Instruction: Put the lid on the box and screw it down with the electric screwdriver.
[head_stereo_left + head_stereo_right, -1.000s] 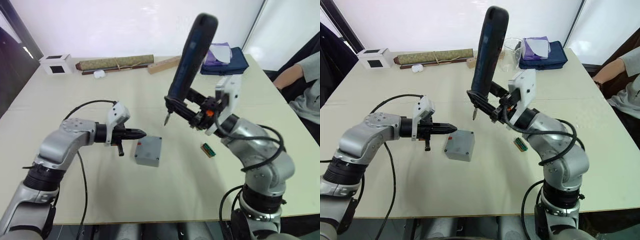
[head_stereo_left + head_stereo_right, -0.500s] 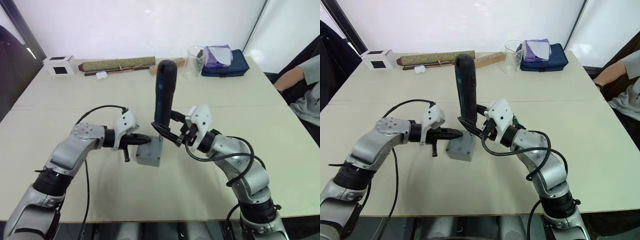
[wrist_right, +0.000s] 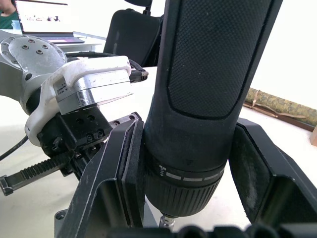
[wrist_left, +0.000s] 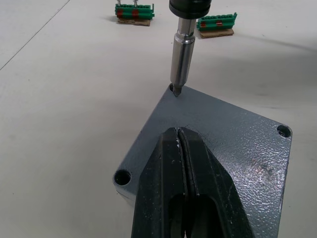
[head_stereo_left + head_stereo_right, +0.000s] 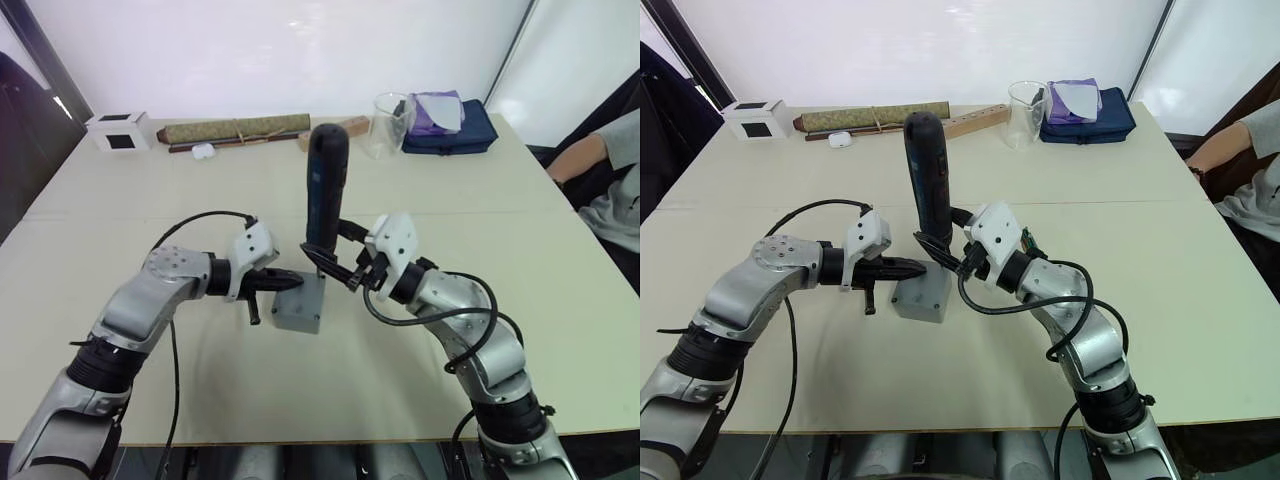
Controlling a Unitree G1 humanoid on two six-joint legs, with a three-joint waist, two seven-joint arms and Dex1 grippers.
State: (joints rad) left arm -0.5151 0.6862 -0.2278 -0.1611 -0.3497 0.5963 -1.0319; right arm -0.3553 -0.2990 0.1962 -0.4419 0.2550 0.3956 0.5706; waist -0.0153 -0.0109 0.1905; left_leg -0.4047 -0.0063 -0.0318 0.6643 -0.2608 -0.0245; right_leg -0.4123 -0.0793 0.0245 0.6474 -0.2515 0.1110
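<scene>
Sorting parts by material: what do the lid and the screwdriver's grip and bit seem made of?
The lid looks like cast metal under matte grey paint, its surface finely pebbled. The electric screwdriver has a black, dimpled grip, probably rubber or plastic. Its bit is bare, shiny metal, likely steel.

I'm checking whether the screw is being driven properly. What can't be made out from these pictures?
- Screw in the corner hole: left wrist view, covered by the electric screwdriver bit tip.
- Lid near corner: left wrist view, behind the left gripper.
- Seam between lid and box: eye views, too small.
- Bit contact: right wrist view, hidden behind the right gripper.
</scene>
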